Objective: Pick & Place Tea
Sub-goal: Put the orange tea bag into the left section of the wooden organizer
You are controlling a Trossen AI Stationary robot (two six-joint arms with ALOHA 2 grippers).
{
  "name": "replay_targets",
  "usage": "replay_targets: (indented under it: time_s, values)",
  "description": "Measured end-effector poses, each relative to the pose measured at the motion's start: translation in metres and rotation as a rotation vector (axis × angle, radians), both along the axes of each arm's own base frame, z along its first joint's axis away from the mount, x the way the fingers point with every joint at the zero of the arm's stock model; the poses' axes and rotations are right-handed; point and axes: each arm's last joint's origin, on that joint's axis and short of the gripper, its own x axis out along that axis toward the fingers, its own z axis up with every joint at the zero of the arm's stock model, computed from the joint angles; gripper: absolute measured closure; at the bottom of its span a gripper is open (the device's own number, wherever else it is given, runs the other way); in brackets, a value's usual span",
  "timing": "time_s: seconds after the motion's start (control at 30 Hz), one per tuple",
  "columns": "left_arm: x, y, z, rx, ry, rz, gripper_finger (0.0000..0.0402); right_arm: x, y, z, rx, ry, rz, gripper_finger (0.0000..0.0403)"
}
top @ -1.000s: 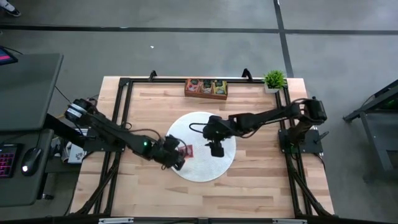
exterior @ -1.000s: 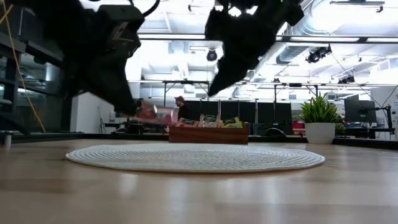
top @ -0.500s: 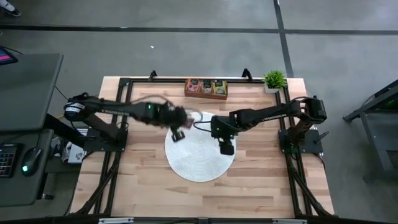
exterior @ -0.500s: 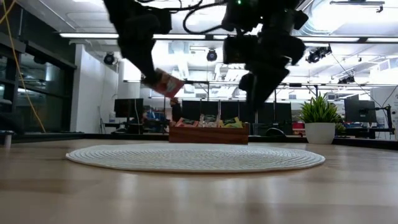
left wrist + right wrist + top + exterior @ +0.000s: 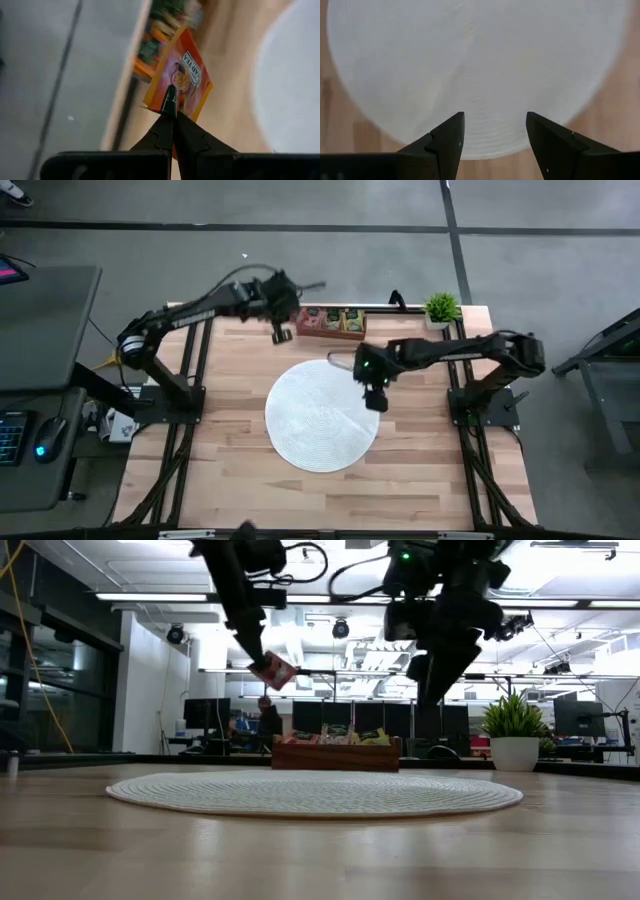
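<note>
- A round white woven mat (image 5: pixel 322 415) lies in the middle of the pale wooden table (image 5: pixel 240 480), and nothing can be seen lying on it.
- A brown wooden tray with three compartments (image 5: pixel 331 322) sits at the far edge of the table; packets with dark labels fill its compartments, but how many is too small to tell.
- A small green plant in a white pot (image 5: pixel 440 309) stands at the far right corner, well apart from both arms.
- In the low view, the room behind shows desks, monitors and a person (image 5: pixel 266 722) far off.
- The left gripper (image 5: pixel 282 333) hangs in the air just left of the tray's left end, its fingers pinched tight on one corner of a red-and-orange square tea packet (image 5: pixel 181 80). The packet hangs tilted, clear of the table, above and left of the tray in the low view.
- The right gripper (image 5: pixel 495 131) hovers over the far right part of the mat, fingers part open and holding nothing.
</note>
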Motion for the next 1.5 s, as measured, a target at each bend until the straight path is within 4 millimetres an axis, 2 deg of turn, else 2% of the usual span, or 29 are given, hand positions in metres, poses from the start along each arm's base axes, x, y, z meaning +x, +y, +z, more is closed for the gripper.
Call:
replay_targets:
  time_s: [0.13, 0.27, 0.47, 0.6, 0.67, 0.87, 1.1, 1.5]
  values:
    - [0.007, 0.04, 0.0, 0.04, 0.091, -0.095, 0.0401, -0.016, -0.019, 0.011, -0.026, -0.087, -0.134, 0.0194]
    - [0.024, 0.071, -0.006, 0.077, 0.19, -0.221, 0.0401, -0.029, -0.034, 0.025, -0.019, -0.145, -0.265, 0.0194]
    - [0.053, 0.098, -0.023, 0.113, 0.406, -0.4, 0.0401, -0.04, -0.05, 0.043, -0.023, -0.233, -0.409, 0.0194]
    - [0.072, 0.103, -0.035, 0.124, 0.486, -0.468, 0.0401, -0.044, -0.054, 0.048, -0.024, -0.262, -0.46, 0.0194]
    - [0.075, 0.103, -0.042, 0.103, 0.505, -0.48, 0.0401, -0.044, -0.055, 0.048, -0.033, -0.262, -0.47, 0.0194]
    - [0.085, 0.094, -0.045, 0.136, 0.541, -0.547, 0.0401, -0.045, -0.056, 0.048, -0.039, -0.26, -0.475, 0.0194]
    - [0.091, 0.087, -0.044, 0.163, 0.552, -0.602, 0.0401, -0.044, -0.055, 0.048, -0.044, -0.26, -0.465, 0.0194]
    - [0.087, 0.088, -0.045, 0.188, 0.647, -0.633, 0.0401, -0.044, -0.055, 0.048, -0.078, -0.26, -0.405, 0.0194]
